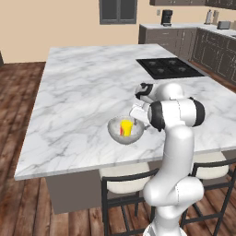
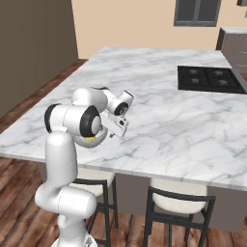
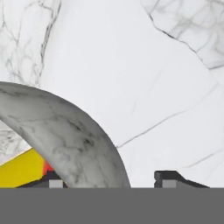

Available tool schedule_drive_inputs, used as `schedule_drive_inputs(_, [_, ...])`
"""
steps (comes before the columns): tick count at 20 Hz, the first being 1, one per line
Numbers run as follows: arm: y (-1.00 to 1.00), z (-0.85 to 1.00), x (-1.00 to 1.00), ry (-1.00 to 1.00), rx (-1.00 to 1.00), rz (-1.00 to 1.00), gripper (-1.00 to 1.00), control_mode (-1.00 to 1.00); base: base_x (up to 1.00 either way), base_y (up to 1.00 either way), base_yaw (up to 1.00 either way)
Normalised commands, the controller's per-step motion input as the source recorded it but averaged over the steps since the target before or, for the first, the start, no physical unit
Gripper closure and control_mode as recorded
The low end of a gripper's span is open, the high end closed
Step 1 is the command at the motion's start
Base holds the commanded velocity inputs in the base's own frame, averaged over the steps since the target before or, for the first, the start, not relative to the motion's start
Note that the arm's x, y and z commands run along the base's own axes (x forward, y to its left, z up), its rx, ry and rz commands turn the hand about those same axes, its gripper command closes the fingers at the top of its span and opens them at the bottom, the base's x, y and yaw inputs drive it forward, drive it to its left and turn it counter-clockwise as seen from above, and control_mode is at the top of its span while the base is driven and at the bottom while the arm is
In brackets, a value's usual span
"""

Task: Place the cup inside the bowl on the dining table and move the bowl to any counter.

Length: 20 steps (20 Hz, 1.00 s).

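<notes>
The robot's two-finger gripper straddles the near right rim of a round, deep, speckled grey-white stone-like bowl, one finger inside and one outside; whether the partly parted jaws are pressing the wall cannot be told. A small bright yellow cylindrical cup stands upright inside the bowl. The bowl sits near the front edge of the large white grey-veined marble dining table.

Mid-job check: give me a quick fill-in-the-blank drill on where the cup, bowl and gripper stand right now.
1. The yellow cup sits inside the ____.
2. The bowl rests on the marble dining table near its ____ edge.
3. In the hand view, the gripper straddles the bowl's ____.

Missing words: bowl; front; rim
</notes>
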Motion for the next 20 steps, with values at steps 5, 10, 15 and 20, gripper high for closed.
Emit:
schedule_drive_inputs(5, [0.12, 0.0, 0.0, 0.03, 0.0, 0.0, 1.0, -1.0, 0.0, 0.0, 0.0])
schedule_drive_inputs(10, [0.08, 0.0, 0.0, 0.03, 0.0, 0.0, 1.0, -1.0, 0.0, 0.0, 0.0])
schedule_drive_inputs(15, [0.15, 0.03, 0.0, 0.04, 0.0, 0.0, 1.0, -1.0, 0.0, 0.0, 0.0])
schedule_drive_inputs(20, [0.0, 0.13, -0.08, 0.0, 0.0, 0.0, 1.0, -1.0, 0.0, 0.0, 0.0])
